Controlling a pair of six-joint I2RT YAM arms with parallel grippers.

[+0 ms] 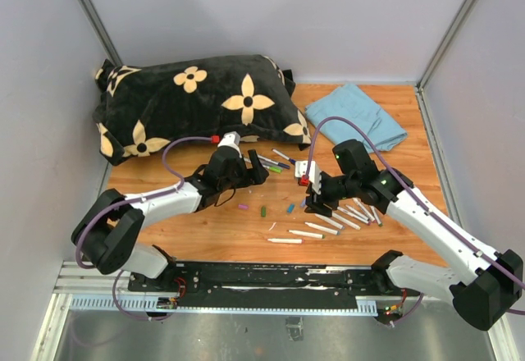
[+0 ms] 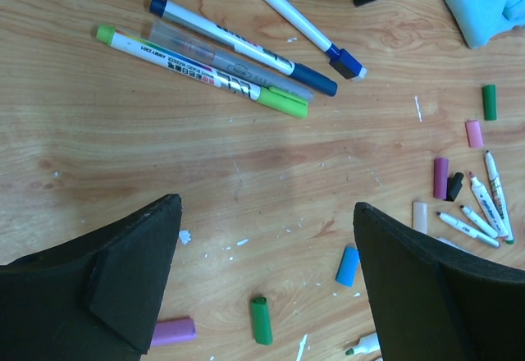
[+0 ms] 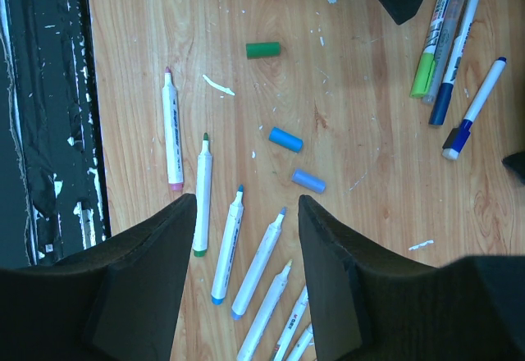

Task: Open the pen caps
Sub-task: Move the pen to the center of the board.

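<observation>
Checking on the pen caps (image 1: 263, 211): they're lying loose, some around the middle of the worktop (image 1: 205, 234), between the two arms, others further right, under the right arm. They're looking like tiny stubby plastic cylinders, each one a solid colour. In the left wrist view a green cap (image 2: 261, 320) is lying on its side, with a purple cap (image 2: 173, 331) toward the left edge from it and a blue cap (image 2: 348, 266) toward the right edge. Further right, a second green cap (image 2: 489, 102), a pink cap (image 2: 474, 134), a dark purple cap (image 2: 440, 177) and a black cap (image 2: 454, 185) are sitting just beside the uncapped white pens (image 2: 486, 205).

The left gripper (image 2: 268, 213) is hanging above the bare wood with its jaws spread wide, gripping nothing. The right gripper (image 3: 246, 205) is hovering over the fan of uncapped white pens, jaws parted, nothing between them either.

Four capped pens (image 2: 221, 61) are lying bunched toward the far edge, near the black flowered pillow (image 1: 197, 98) that's filling the far left corner. A light blue cloth (image 1: 361, 115) is sitting crumpled in the far right corner.
</observation>
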